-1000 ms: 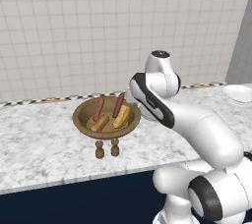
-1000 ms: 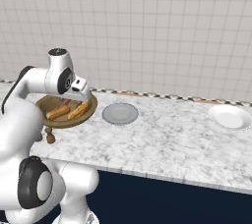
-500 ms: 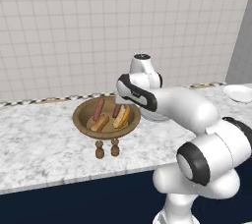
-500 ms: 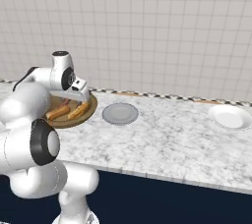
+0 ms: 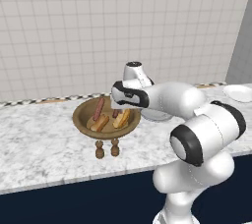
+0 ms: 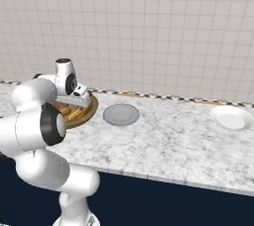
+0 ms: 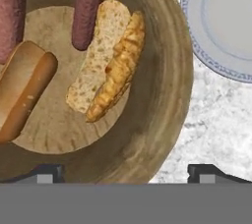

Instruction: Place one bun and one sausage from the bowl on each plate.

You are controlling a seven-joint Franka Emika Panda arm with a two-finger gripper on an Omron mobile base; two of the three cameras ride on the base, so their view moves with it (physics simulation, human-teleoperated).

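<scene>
A: Nearest to us on the counter (image 5: pixel 44 159) stood the two small shakers (image 5: pixel 107 148). What had changed by then?

B: The arm. A second before, we had its elbow lower and the gripper already over the bowl's right side; by this moment we had shifted the gripper (image 7: pixel 125 171) slightly left and down, so it still hung over the bowl's right side, with the grey plate (image 6: pixel 121 115) just beside the bowl on the right.

A: And the jaws?

B: Spread about as wide as they go and holding nothing. In the hand view the two dark tips stood far apart over the bowl's rim, with the split bun (image 7: pixel 108 58) lying ahead of them.

A: So nothing had left the bowl?

B: Nothing. Both buns and both sausages lay inside: the second bun (image 7: pixel 22 88) at the left, one sausage (image 7: pixel 88 7) beyond the split bun, another sausage (image 7: pixel 11 12) at the far left edge. The grey plate was bare, and so was the white plate (image 6: pixel 231 118), well apart at the far right. We judged the first pick was about to start (most likely that split bun).

A: Any writing to read?

B: None; only a blue patterned rim on the near plate, and a checkered strip along the far tiled wall (image 5: pixel 123 26).
</scene>
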